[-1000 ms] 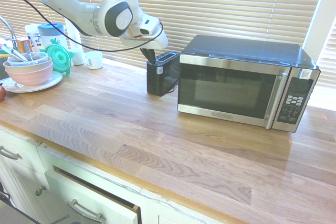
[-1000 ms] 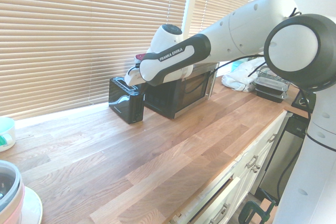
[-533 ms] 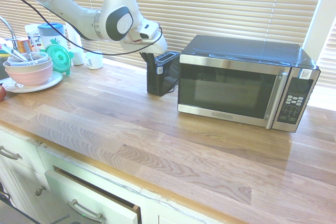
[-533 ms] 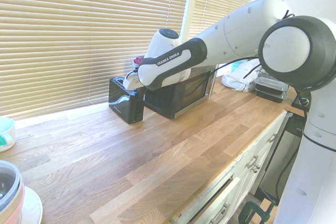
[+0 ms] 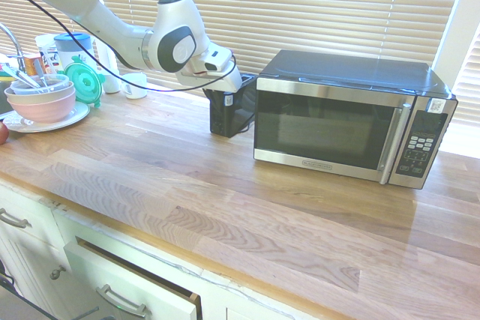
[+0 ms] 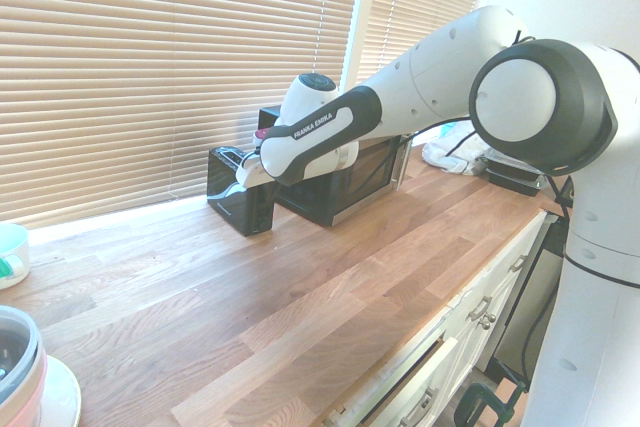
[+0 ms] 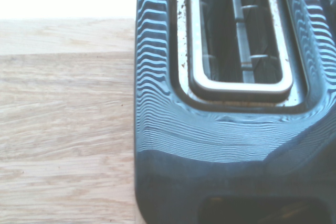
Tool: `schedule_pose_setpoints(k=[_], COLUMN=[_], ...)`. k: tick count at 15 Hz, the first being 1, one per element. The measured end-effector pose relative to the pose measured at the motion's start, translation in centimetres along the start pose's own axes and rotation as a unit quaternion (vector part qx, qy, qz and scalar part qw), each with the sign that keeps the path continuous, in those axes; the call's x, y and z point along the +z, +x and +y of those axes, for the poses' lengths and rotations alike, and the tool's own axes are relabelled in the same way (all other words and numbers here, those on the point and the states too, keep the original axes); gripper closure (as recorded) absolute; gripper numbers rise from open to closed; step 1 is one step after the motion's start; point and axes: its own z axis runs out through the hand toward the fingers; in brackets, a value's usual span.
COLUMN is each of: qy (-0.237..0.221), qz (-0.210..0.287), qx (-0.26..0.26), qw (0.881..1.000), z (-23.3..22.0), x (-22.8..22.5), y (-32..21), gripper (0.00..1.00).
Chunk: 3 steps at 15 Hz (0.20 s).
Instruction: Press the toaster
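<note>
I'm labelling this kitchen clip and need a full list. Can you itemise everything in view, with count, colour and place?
toaster: one, black, at the back of the counter against the microwave's side; slot empty in the wrist view
microwave: one, steel and black, on the counter by the blinds
counter: one, light wood, white drawers below
bowls: a stack, pink lowest, on a white plate at the counter's end
cup: one, white, near the blinds
lid: one, green, propped beside the bowls
containers: dark, stacked at the counter's other end
blinds: beige, behind everything
gripper: one, shut, at the toaster's near end
</note>
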Motion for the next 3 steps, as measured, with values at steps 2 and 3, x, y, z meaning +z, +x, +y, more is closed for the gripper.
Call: schedule_pose_setpoints(k=[2, 3], qy=[0.000, 0.000], qz=[0.000, 0.000], qx=[-0.001, -0.001], qw=[1.000, 1.000], z=[0.00, 0.02], x=[0.00, 0.01], y=[0.00, 0.02], gripper=[1.00, 1.00])
